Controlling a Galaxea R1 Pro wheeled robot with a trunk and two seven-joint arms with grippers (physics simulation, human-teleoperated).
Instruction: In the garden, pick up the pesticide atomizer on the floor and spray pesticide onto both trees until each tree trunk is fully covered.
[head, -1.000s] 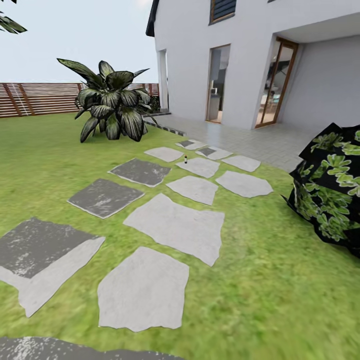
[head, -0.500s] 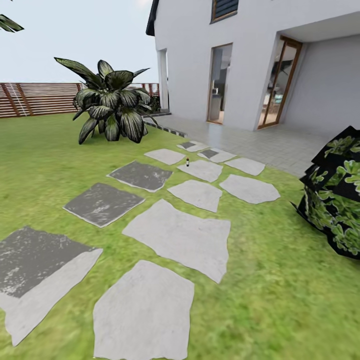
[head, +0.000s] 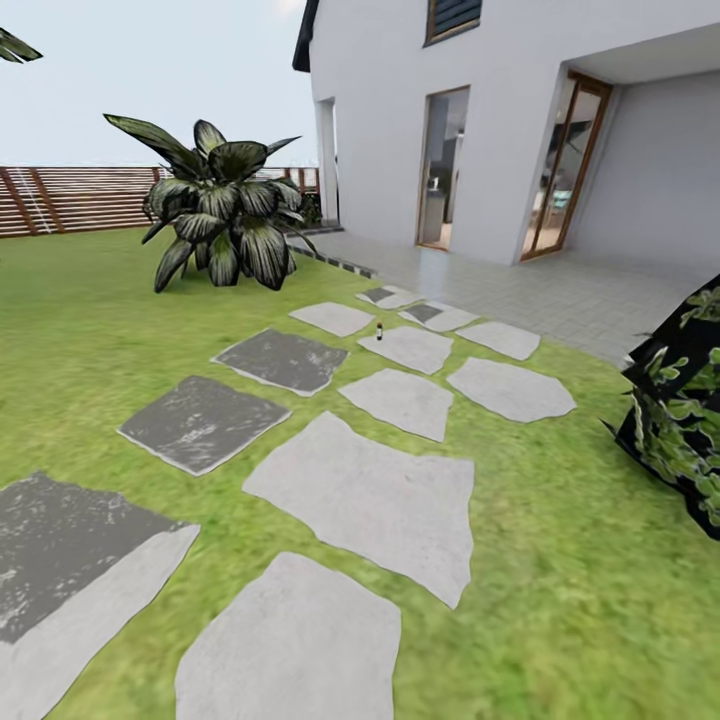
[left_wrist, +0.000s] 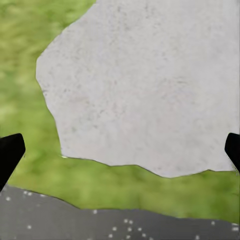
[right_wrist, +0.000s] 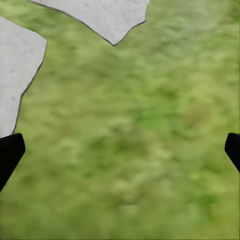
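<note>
A tiny dark bottle with a pale middle, which I take for the pesticide atomizer (head: 379, 331), stands far ahead on a pale stepping stone (head: 408, 348) in the garden lawn (head: 90, 340). Only the tips of a tree's fronds show at the top left; the trunks are out of view. In the left wrist view my left gripper (left_wrist: 120, 152) hangs open over a pale stone and grass, its dark fingertips (left_wrist: 10, 156) wide apart at the picture's edges. My right gripper (right_wrist: 120, 152) is open too, above bare grass, with nothing between its fingertips (right_wrist: 9, 156).
Grey and pale stepping stones (head: 365, 495) lead toward a paved patio (head: 530, 285) and a white house (head: 500, 120). A dark broad-leaved bush (head: 215, 215) stands at the back left before the slat fence (head: 70, 198). A leafy shrub (head: 685, 410) crowds the right edge.
The whole head view has shifted: the camera has advanced along the stones, so stones and bottle sit lower and larger, and the right shrub has slid toward the edge.
</note>
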